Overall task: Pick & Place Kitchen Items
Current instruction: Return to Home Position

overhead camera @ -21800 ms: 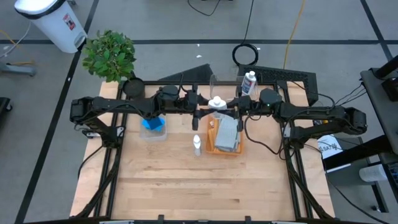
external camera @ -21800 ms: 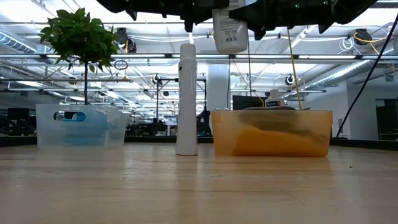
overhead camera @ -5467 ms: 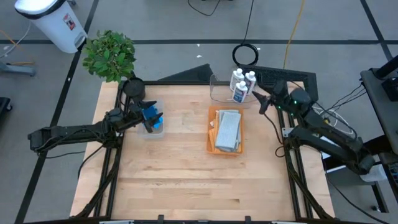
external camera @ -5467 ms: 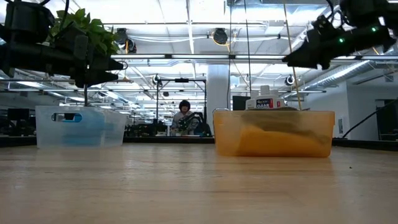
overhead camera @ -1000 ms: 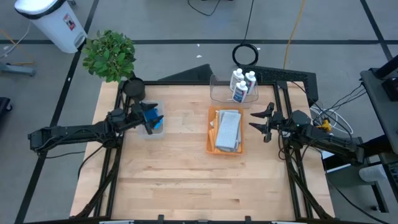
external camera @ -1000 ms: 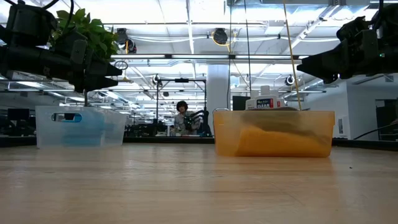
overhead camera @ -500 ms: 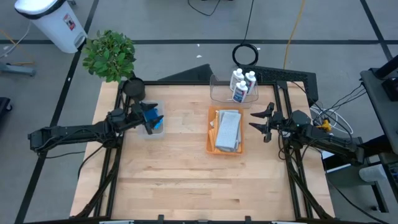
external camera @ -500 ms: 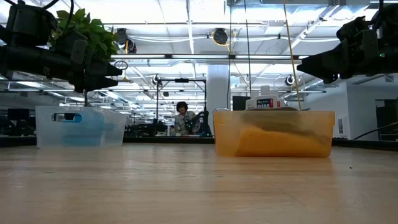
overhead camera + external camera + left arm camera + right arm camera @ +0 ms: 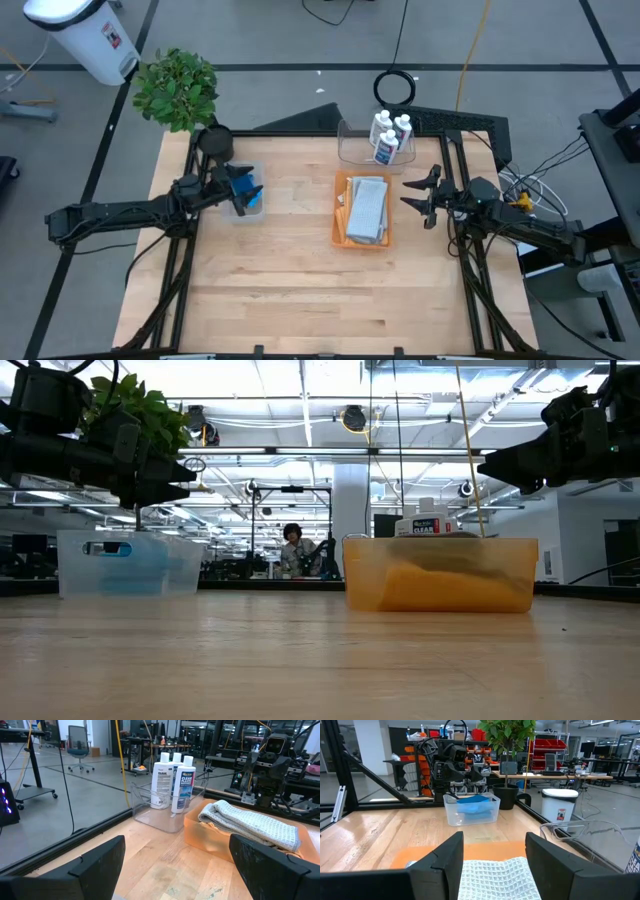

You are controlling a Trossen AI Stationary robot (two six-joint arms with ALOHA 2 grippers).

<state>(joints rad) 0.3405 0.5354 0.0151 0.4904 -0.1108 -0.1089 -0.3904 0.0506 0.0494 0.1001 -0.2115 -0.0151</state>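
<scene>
Three white bottles (image 9: pixel 390 136) stand in the far clear bin (image 9: pixel 349 155). Orange tray (image 9: pixel 339 216): folded cloths (image 9: pixel 366 207), grey on top; lower ones mostly hidden, possibly orange. Small bin (image 9: pixel 470 816): blue sponges (image 9: pixel 472 802). Left gripper (image 9: pixel 246 190) above that bin, fingers spread. Right gripper (image 9: pixel 408 194) just right of tray, fingers spread. Wooden table (image 9: pixel 300 290); person (image 9: pixel 293 546) far behind.

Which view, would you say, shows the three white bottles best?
The left wrist view: the white bottles stand upright in the clear bin, labels visible. The high view shows their tops; the low view, one label above the orange tray; the right wrist view, almost nothing.
</scene>
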